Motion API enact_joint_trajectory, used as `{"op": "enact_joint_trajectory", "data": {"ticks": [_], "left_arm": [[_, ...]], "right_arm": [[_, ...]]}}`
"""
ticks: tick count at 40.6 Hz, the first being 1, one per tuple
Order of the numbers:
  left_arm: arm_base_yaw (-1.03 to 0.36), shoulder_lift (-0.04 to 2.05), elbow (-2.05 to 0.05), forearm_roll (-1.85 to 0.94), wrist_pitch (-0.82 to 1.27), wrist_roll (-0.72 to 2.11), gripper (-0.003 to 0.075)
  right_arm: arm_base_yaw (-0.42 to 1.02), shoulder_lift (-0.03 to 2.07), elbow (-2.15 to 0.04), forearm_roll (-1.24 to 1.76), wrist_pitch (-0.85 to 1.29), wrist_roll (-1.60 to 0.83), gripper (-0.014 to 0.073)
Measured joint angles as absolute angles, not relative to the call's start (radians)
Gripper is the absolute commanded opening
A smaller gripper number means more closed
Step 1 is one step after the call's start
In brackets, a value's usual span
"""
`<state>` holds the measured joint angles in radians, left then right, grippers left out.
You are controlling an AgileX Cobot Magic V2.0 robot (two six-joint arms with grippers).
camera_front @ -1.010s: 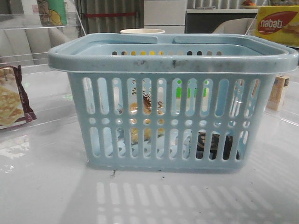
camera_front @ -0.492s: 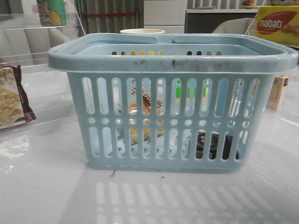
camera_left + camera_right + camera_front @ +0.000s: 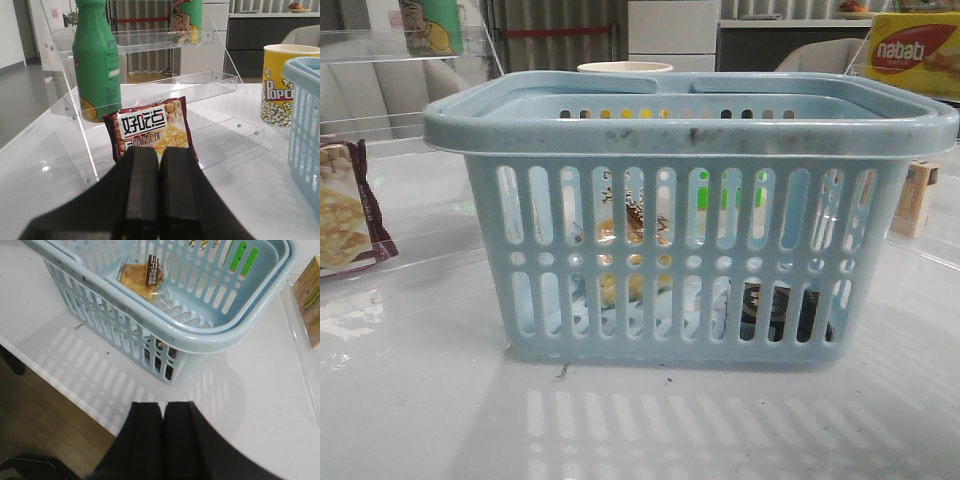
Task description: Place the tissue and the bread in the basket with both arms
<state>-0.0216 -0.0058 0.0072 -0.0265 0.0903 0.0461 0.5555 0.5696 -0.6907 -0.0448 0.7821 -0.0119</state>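
The light blue basket stands in the middle of the table. The bread, golden-brown in a clear wrapper with a dark label, lies on the basket's floor; in the front view it shows through the slots. The tissue, a small dark pack, lies inside at the basket's lower right corner and also shows dark through the slots in the right wrist view. My left gripper is shut and empty, left of the basket. My right gripper is shut and empty, above the table beside the basket's corner. Neither gripper shows in the front view.
A maroon-edged cracker packet leans on a clear acrylic shelf holding a green bottle. A yellow popcorn cup stands behind the basket. A small box stands at the right. The table's front edge is near my right gripper.
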Motion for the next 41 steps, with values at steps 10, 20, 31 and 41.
{"op": "enact_joint_trajectory", "data": {"ticks": [10, 20, 31, 41], "left_arm": [[-0.022, -0.006, 0.007, -0.027, 0.090, 0.046, 0.0090], [-0.022, -0.006, 0.007, -0.027, 0.090, 0.046, 0.0090], [-0.022, -0.006, 0.007, -0.027, 0.090, 0.046, 0.0090], [-0.022, -0.006, 0.007, -0.027, 0.090, 0.046, 0.0090]], "right_arm": [[0.555, 0.570, -0.691, -0.045, 0.782, -0.012, 0.0054], [0.555, 0.570, -0.691, -0.045, 0.782, -0.012, 0.0054], [0.401, 0.447, -0.590, -0.045, 0.695, -0.014, 0.0054], [0.146, 0.178, -0.303, -0.045, 0.385, -0.016, 0.0054]]}}
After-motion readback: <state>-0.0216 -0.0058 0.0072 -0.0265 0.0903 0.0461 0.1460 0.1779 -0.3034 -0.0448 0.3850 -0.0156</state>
